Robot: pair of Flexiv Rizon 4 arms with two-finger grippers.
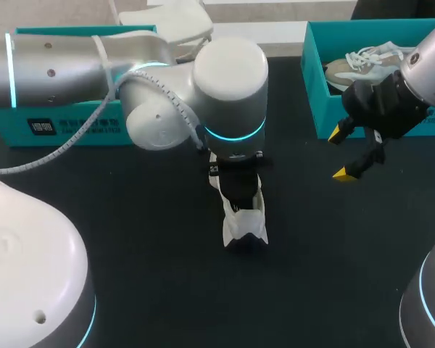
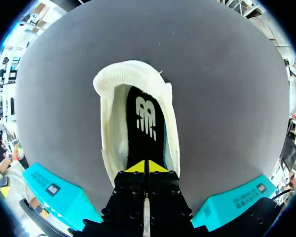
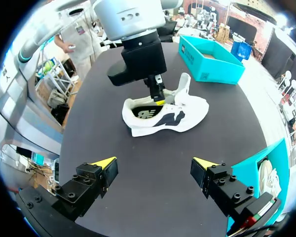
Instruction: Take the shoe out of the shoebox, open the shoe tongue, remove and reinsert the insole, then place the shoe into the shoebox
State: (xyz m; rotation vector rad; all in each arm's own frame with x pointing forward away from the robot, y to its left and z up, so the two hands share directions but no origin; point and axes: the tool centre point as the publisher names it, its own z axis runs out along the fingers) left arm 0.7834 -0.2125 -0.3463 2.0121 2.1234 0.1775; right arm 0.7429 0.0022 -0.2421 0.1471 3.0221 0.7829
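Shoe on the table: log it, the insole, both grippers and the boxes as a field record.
shoe: white, on the black table, outside both boxes
tongue: standing up
insole: black, lying inside the shoe
left gripper: fingers together at the insole, inside the shoe's opening; whether it grips the insole is unclear
right gripper: open, empty, above the table
right shoebox: teal, holds a second shoe
left shoebox: teal, contents hidden

Finishes: shoe and what lies around it
White cloth shoe point(image 3: 187, 112), soft weave, padded collar; black insole point(image 2: 146, 140) inside it, matt; black table top point(image 1: 130, 239) under it, matt; teal card shoebox point(image 1: 323, 109) off to one side, smooth; left arm casing point(image 1: 232, 72) above it, glossy white and satin silver; right gripper point(image 3: 154, 163) near it, matt black plastic.
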